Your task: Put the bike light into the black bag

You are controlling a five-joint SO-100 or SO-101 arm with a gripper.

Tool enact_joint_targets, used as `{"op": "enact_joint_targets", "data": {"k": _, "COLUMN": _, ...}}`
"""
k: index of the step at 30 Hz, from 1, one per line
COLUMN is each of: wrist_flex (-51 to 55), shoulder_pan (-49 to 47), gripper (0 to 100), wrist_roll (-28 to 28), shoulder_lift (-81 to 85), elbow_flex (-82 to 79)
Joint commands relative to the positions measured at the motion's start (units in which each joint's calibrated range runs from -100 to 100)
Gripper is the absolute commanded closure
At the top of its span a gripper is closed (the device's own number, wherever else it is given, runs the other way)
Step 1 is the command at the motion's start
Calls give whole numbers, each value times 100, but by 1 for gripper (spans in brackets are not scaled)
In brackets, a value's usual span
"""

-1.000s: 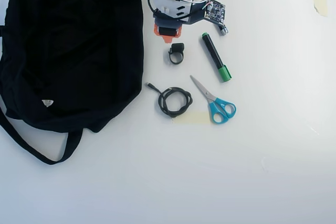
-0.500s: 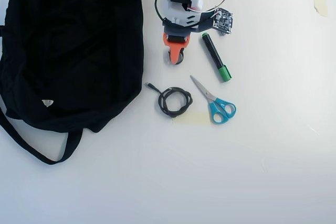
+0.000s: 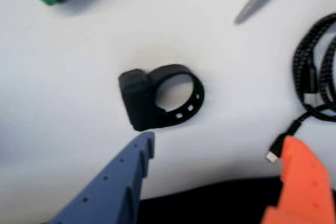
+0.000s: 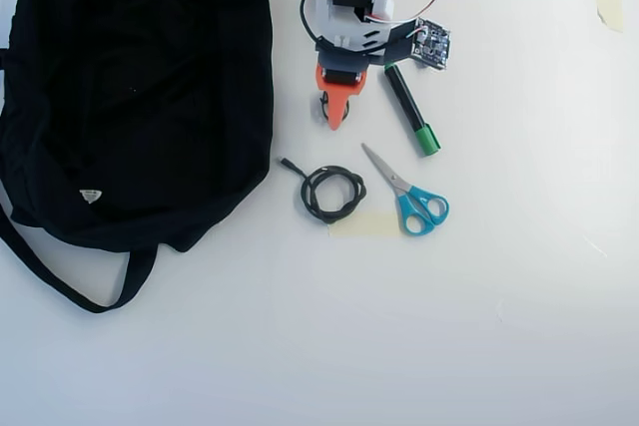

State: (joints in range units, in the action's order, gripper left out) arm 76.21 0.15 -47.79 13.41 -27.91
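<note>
Overhead view: since a second ago the arm has been extended from the desk's [image 4: 519, 276] far edge, and the claw [image 4: 337, 115] is now placed over the small black blocky bike light with its round perforated rubber strap [image 3: 157, 98], largely covering it. Wrist view: the serrated blue and orange plastic jaws stand wide apart, nothing held; contact appears absent, though blur limits certainty. Grasp judged imminent. The large soft black fabric bag [image 4: 140, 87] lies well left.

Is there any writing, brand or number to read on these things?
None can be read.
Small white label on the large black fabric bag: too small to read.
Green-capped black marker, blue-handled scissors, small black bike light: no readable print.
</note>
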Motion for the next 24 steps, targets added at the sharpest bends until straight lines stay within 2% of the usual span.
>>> {"op": "enact_joint_targets", "data": {"k": 1, "wrist_flex": -76, "shoulder_pan": -30, "gripper": 69, "wrist_roll": 23, "shoulder_lift": 20, "elbow_flex": 33}}
{"op": "enact_joint_targets", "data": {"k": 24, "wrist_flex": -76, "shoulder_pan": 38, "gripper": 69, "wrist_roll": 33, "shoulder_lift": 20, "elbow_flex": -821}}
